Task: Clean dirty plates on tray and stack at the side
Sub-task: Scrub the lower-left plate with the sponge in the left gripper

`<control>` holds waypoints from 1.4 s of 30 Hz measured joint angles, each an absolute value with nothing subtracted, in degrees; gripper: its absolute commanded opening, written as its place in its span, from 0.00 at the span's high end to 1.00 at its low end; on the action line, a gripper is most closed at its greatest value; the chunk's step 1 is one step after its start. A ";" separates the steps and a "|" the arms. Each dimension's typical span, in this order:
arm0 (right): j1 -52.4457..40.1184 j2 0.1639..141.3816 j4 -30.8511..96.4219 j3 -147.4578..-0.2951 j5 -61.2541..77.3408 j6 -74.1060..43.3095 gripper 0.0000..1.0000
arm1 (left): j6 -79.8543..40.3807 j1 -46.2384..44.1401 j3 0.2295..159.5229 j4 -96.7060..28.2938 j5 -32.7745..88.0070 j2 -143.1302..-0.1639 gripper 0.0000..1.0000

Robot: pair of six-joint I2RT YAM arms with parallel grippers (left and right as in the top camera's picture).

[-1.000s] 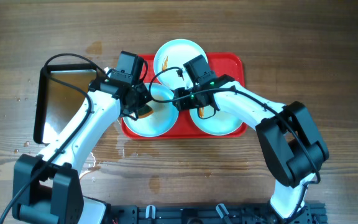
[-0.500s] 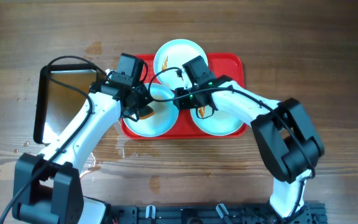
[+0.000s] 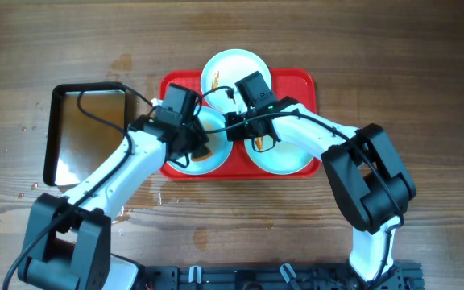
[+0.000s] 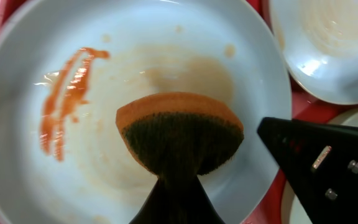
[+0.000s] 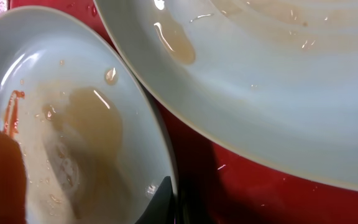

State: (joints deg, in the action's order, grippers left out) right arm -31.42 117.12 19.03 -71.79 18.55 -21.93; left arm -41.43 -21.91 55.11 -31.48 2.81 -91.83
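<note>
While left fingers clamp a fuzzy orange sponge on a glossy round plate, right fingers pinch its rim.

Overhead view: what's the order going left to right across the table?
black pan → left plate → right plate. Both plates sit on the red tray. The rear plate straddles the two in this direction, so it is left out.

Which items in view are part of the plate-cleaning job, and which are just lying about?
Part of the job: far plate, left plate, right plate, red tray, sponge.
Lying about: black pan, water puddle.
</note>
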 measured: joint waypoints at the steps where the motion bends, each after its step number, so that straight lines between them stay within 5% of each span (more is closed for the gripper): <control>1: -31.42 117.12 19.49 -71.92 18.55 -21.96 0.96 | -41.43 -22.37 54.15 -29.67 2.94 -91.83 0.96; 22: -31.48 116.73 22.90 -73.01 16.21 -22.26 0.96 | -41.25 -22.22 48.42 -18.50 -4.03 -95.70 0.96; 32: -31.48 116.68 23.05 -73.03 16.23 -22.26 0.96 | -34.52 -14.79 48.42 -18.79 -4.23 -95.70 0.96; 42: -31.46 116.66 23.14 -73.03 16.21 -21.85 0.96 | -31.55 -14.50 48.36 -19.46 4.80 -88.18 0.96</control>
State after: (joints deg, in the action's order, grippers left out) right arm -31.46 116.66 23.14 -73.03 16.21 -21.85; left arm -31.55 -14.50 48.36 -19.46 4.80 -88.18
